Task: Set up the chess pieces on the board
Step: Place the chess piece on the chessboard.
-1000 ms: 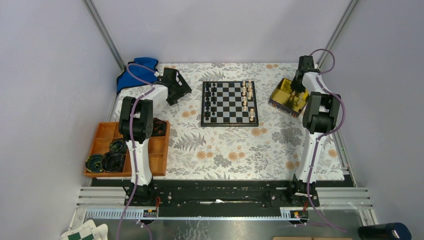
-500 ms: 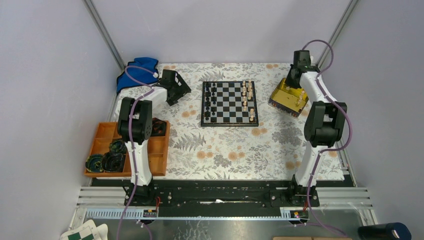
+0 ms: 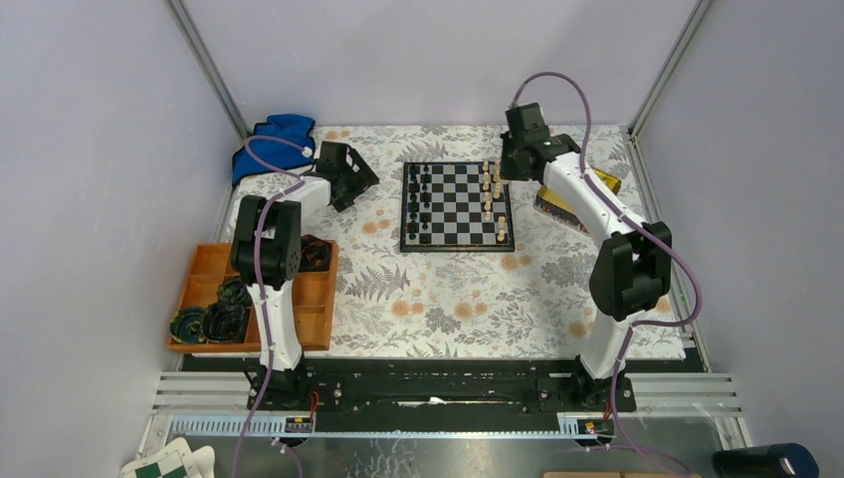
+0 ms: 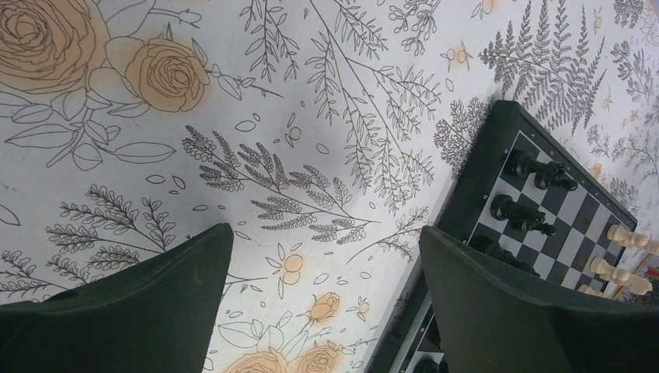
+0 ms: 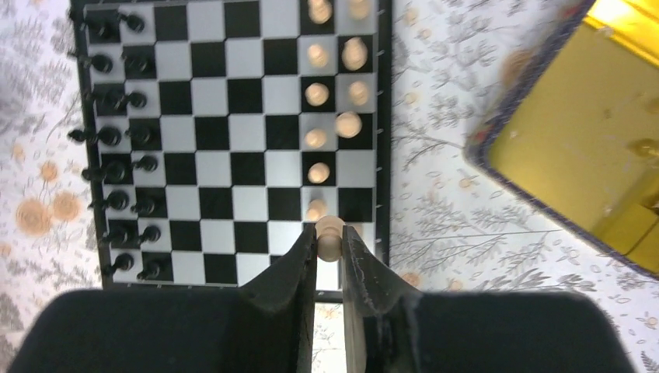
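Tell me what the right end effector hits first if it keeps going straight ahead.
Probably the board, in the edge squares beside the pale pieces; the pale piece pinched in the right end effector would touch down first. Depth is unclear.

The right gripper [image 5: 329,242] pinches a pale chess piece [image 5: 329,233] over the board's [image 5: 250,130] edge. Black pieces [image 5: 116,140] fill its left files, pale pieces [image 5: 317,95] the right ones — a gold tin [image 5: 559,148] lies farther right.

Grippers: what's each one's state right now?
Left gripper: open, holding nothing.
Right gripper: closed on a pale chess piece.
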`<state>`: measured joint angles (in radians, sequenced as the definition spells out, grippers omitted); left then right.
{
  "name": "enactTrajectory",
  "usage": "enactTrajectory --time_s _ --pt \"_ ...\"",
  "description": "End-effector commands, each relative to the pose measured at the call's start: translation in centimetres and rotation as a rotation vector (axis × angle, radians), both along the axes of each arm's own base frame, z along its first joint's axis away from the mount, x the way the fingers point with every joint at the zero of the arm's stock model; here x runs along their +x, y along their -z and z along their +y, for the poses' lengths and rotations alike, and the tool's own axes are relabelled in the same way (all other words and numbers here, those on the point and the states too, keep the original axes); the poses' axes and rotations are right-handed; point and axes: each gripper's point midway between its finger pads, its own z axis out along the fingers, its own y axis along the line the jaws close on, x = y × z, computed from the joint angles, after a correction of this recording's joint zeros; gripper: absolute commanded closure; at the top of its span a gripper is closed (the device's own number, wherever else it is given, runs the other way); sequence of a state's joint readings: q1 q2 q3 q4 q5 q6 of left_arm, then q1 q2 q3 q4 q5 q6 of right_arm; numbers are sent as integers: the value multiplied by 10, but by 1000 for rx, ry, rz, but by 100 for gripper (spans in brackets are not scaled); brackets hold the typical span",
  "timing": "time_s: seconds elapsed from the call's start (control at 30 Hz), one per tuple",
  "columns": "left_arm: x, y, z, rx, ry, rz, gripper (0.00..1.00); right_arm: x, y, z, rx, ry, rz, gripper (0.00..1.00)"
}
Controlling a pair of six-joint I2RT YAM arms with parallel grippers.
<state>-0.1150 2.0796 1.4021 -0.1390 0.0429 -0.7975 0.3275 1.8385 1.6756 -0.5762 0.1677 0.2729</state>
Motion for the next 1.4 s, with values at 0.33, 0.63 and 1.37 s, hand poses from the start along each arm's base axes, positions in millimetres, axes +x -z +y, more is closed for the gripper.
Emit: enactTrajectory --time_s 0.33,0.63,1.37 --pt "-31 35 6 -16 -11 138 1 -44 40 48 -45 -122 55 100" --pt "-32 39 11 -11 -19 147 1 -49 73 56 -62 -157 89 100" --pt "-36 49 18 -11 -31 166 1 -45 110 51 -134 -149 146 100"
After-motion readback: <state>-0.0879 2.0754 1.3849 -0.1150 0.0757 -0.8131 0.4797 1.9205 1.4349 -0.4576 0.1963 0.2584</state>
